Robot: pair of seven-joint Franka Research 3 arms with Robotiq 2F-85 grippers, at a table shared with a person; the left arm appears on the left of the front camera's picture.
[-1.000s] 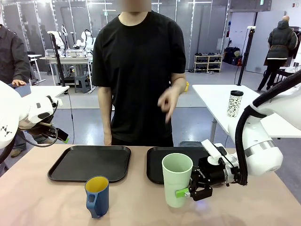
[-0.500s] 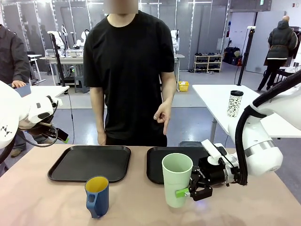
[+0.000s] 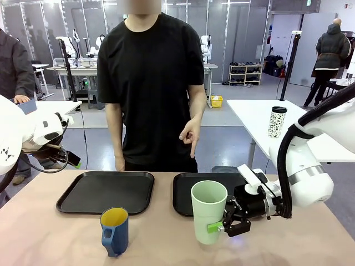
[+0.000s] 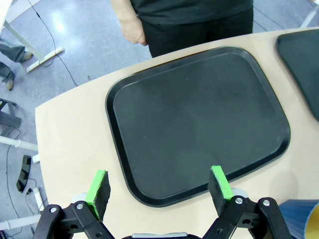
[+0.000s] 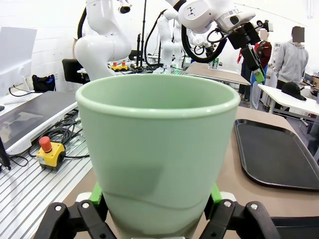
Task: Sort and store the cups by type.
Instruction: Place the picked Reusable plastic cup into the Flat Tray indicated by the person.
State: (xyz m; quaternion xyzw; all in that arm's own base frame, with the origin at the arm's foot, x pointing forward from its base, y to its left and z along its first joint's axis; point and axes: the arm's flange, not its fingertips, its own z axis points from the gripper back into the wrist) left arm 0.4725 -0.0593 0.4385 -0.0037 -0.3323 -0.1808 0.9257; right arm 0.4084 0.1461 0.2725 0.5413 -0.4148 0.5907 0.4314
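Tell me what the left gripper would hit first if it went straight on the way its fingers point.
Most likely the left black tray: the left gripper, open, points down at its bare surface with nothing between. Depth is unclear, so it might land near the tray's closer rim.

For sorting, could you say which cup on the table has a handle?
The short dark blue mug with yellow inside; the tall mint-green plastic tumbler has none.

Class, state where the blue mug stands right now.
In the front view, the blue mug stands on the table, just nearer the camera than the left tray, left of the green cup.
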